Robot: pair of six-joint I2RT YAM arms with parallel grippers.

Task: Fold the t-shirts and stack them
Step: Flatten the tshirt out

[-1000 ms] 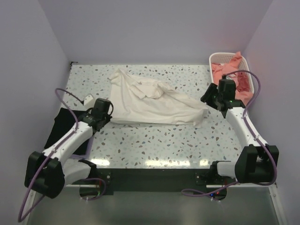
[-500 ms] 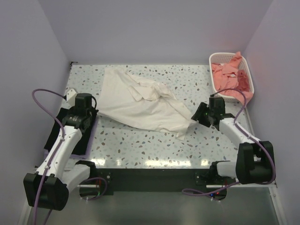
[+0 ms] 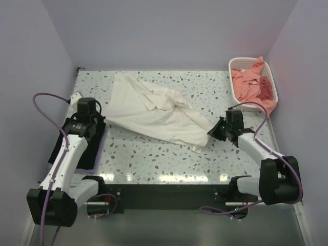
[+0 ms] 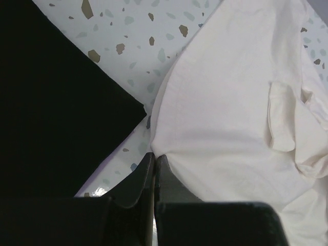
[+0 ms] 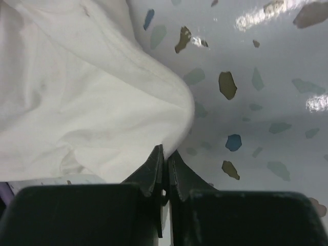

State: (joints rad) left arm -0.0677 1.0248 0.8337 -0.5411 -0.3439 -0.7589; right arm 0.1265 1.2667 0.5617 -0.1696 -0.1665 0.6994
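Hauled the cream shirt (image 3: 159,115) leftward and swung its right end toward the near edge over the last second, leaving it slanted across the speckled counter (image 3: 169,159). Swung the left pincer (image 3: 104,122) out toward the counter's left side, away from its former spot nearer the middle. Drew the right pincer (image 3: 212,130) back from beside the basket (image 3: 253,62) to a place nearer the arm's base. Snapped that right pincer closed, after standing open half a second ago.

Now grips the cream shirt (image 4: 230,118) at its left edge with the left pincer (image 4: 154,159), jaws pressed together. Hangs there just beside the black shirt (image 4: 56,102), laid flat on the counter (image 4: 128,46) at the left, with a lavender shirt (image 3: 98,148) peeking out under it. Pinches the cream shirt (image 5: 87,102) at its right edge with the right pincer (image 5: 165,154), low over the counter (image 5: 256,102). Leaves folds crumpled near the shirt's middle. Keeps the pink shirts (image 3: 248,84) heaped in the basket at the far right corner, unchanged.
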